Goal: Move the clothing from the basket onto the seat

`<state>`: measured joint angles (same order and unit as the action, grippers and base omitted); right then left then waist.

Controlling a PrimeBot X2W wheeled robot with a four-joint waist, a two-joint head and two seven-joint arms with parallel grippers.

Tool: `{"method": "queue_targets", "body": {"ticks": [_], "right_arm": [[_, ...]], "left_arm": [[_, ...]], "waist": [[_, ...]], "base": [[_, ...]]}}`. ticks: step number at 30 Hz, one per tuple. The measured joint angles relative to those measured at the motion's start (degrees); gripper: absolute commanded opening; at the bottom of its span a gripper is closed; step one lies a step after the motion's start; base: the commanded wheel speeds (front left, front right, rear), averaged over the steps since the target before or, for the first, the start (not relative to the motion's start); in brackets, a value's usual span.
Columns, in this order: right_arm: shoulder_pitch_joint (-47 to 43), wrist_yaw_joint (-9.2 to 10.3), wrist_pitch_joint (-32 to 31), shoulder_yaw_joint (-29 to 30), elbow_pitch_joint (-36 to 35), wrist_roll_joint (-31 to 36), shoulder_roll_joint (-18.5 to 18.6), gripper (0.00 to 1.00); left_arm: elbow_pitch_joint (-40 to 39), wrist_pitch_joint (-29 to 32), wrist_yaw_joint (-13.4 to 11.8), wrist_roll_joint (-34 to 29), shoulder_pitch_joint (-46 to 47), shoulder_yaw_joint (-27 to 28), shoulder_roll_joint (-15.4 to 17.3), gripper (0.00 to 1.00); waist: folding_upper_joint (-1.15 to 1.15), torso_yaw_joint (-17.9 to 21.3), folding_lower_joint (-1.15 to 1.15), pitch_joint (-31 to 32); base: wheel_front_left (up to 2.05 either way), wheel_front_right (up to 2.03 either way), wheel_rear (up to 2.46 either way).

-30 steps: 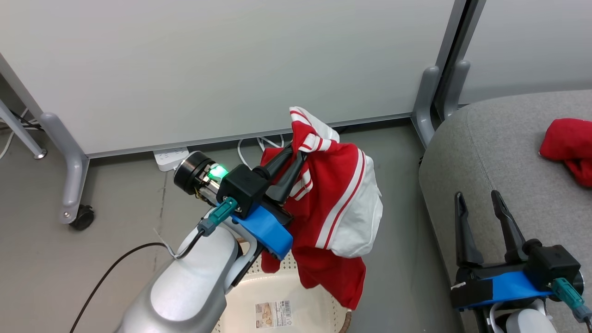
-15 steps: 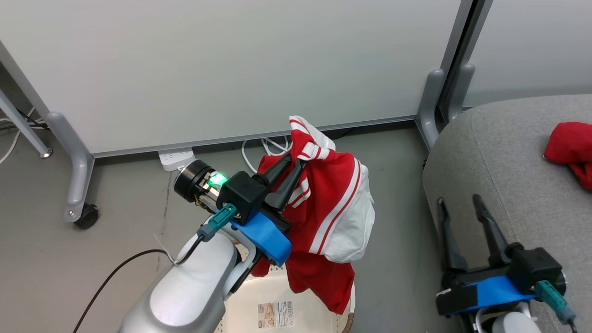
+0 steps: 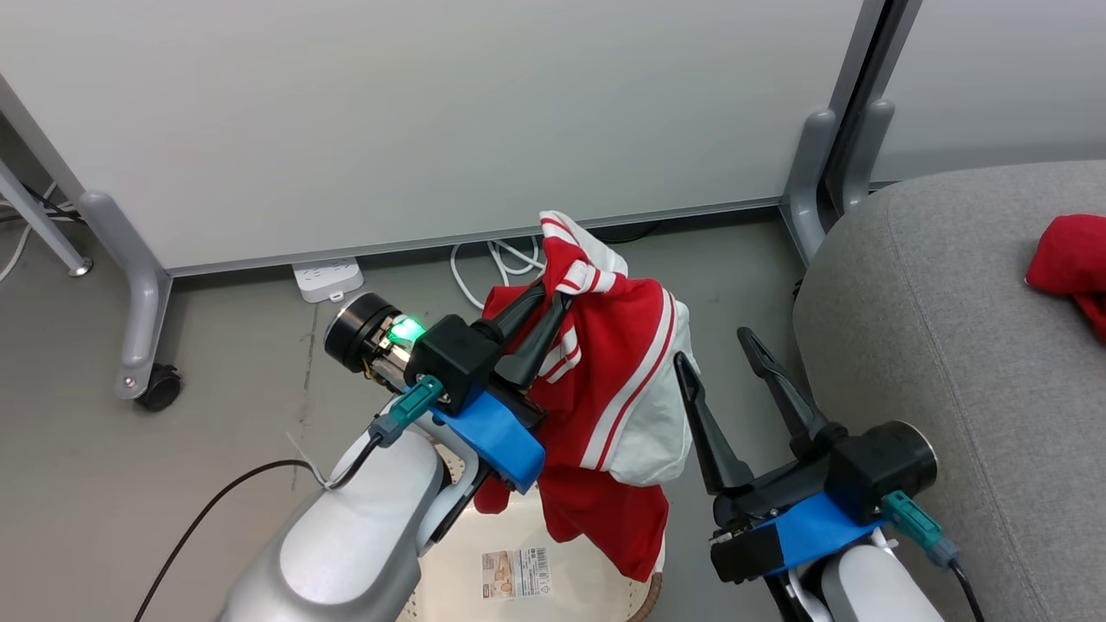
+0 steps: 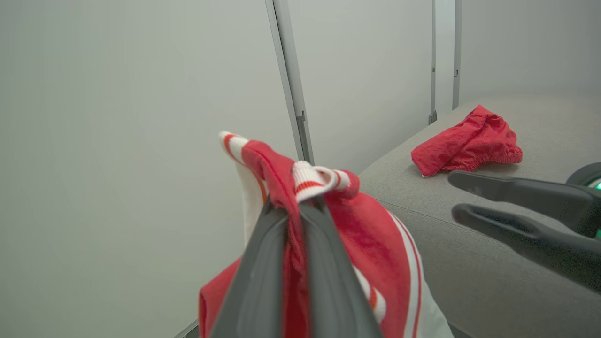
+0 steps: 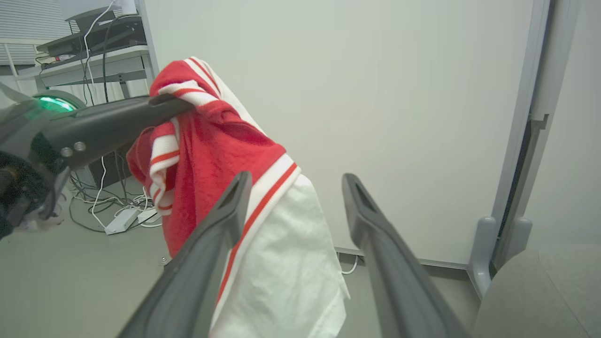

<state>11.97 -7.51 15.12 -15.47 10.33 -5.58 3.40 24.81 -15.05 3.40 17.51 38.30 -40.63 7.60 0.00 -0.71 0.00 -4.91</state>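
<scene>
The left arm rises from the near left, its pale forearm tilted up and its left hand (image 3: 553,296) pointing away and to the right. Its two dark fingers are pressed together, pinching a fold of the striped garment (image 3: 622,380) near the ribbed red-and-white edge. The cloth hangs down from that pinch, lifted above the basket (image 3: 570,587), with its lower red hem dangling over the basket's right side. I cannot tell whether the hem touches the rim.

The right hand (image 3: 715,345) sits just right of the hanging cloth, between it and the seat (image 3: 933,328). Its fingers are spread wide with nothing between them, and they point away and a little left. The left finger is close beside the garment's white panel.

On the seat, far to the right, lies the plain red garment (image 3: 1067,259), crumpled. A power strip (image 3: 327,278) and white cables (image 3: 497,263) lie on the floor by the wall panel.
</scene>
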Motion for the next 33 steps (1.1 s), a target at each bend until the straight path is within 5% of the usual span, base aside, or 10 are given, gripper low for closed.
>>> {"method": "queue_targets", "body": {"ticks": [33], "right_arm": [[16.11,0.00,0.00,-10.50,18.60,-3.63,0.23,1.00]], "left_arm": [[-1.94,0.00,0.49,-0.69,3.61,-2.11,-2.46,0.00]], "waist": [[0.00,-3.60,0.00,-4.97]], "base": [[0.00,0.00,0.00]]}}
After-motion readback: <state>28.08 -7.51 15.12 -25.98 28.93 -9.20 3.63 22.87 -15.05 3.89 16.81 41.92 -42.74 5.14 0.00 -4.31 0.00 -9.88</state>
